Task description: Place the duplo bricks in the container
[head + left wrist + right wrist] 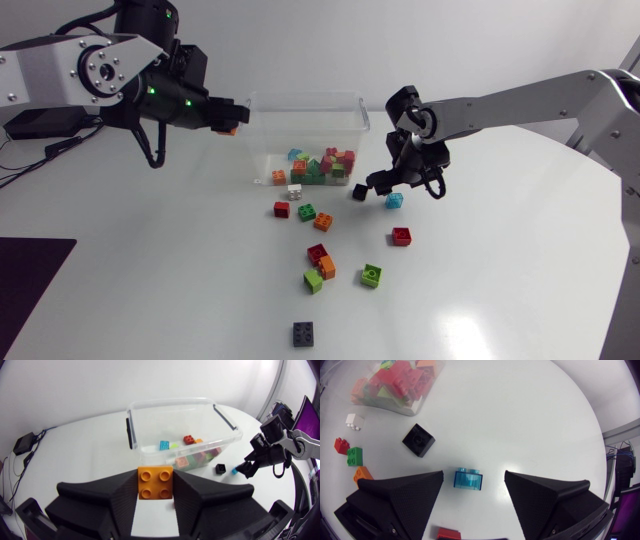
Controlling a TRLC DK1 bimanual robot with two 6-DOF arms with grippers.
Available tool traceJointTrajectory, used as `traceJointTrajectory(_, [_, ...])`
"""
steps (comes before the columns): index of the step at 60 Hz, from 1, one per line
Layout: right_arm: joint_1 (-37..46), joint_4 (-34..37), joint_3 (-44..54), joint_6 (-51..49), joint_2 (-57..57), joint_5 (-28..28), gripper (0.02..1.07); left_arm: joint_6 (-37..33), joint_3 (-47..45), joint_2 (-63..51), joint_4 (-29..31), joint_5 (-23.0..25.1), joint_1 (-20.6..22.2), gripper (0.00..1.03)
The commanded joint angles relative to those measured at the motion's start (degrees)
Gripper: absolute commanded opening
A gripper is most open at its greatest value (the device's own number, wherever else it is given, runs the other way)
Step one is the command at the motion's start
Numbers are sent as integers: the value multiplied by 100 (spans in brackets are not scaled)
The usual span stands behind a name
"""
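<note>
Your left pincer point(156, 485) squeezes the orange brick point(155, 479) by the container point(170, 406), ready to drop it. Your right pincer point(474, 487) stands wide apart over the blue brick point(468, 479).

The left arm point(45, 62) wears silver-grey shells, with a round flange point(100, 70) ringed by small screws and a black joint housing showing two green lights point(150, 92). A black cable point(152, 150) loops beneath it. The right arm point(520, 100) is the same silver-grey, black at the wrist. The left claw point(156, 485) and right claw point(474, 480) are matte black, with broad wedge fingers and finely grained faces.
</note>
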State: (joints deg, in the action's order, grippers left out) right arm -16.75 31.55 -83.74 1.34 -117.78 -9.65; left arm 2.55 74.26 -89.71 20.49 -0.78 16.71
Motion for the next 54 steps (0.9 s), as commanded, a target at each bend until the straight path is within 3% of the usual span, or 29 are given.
traceJointTrajectory(1, [41,79,-151,191,-228,16,87,-61,133,121,-247,-37,69,16])
traceJointTrajectory(27, [58,167,-327,349,-668,16,78,-61,379,-301,-1328,-37,184,16])
traceJointTrajectory(54, [85,106,-283,393,-676,25,47,-61,722,-1057,-1759,-37,359,16])
